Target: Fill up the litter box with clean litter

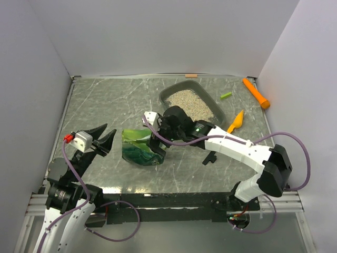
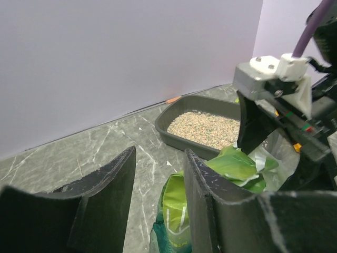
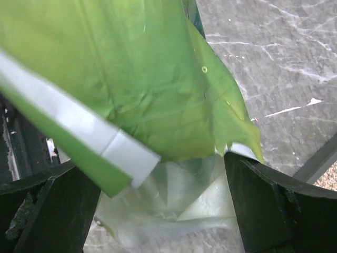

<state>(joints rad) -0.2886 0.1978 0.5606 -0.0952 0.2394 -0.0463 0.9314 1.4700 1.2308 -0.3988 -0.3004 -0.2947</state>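
Note:
The litter box point(image 1: 168, 94) is a dark grey tray at the back, right of centre, with pale clean litter point(image 1: 190, 103) in it. It also shows in the left wrist view point(image 2: 179, 132), with the litter point(image 2: 210, 126) inside. A crinkled green bag point(image 1: 138, 148) lies on the table in front of the box. My right gripper point(image 1: 158, 138) is at the bag's torn top end. In the right wrist view its jaws point(image 3: 163, 211) stand wide open around the bag point(image 3: 131, 79). My left gripper point(image 1: 108, 134) is open and empty, just left of the bag point(image 2: 173, 213).
An orange-yellow scoop point(image 1: 236, 121) lies right of the litter box. An orange stick-like object point(image 1: 256, 93) and a small green piece point(image 1: 226, 95) lie at the back right. White walls enclose the grey marbled table point(image 1: 105, 100) on three sides.

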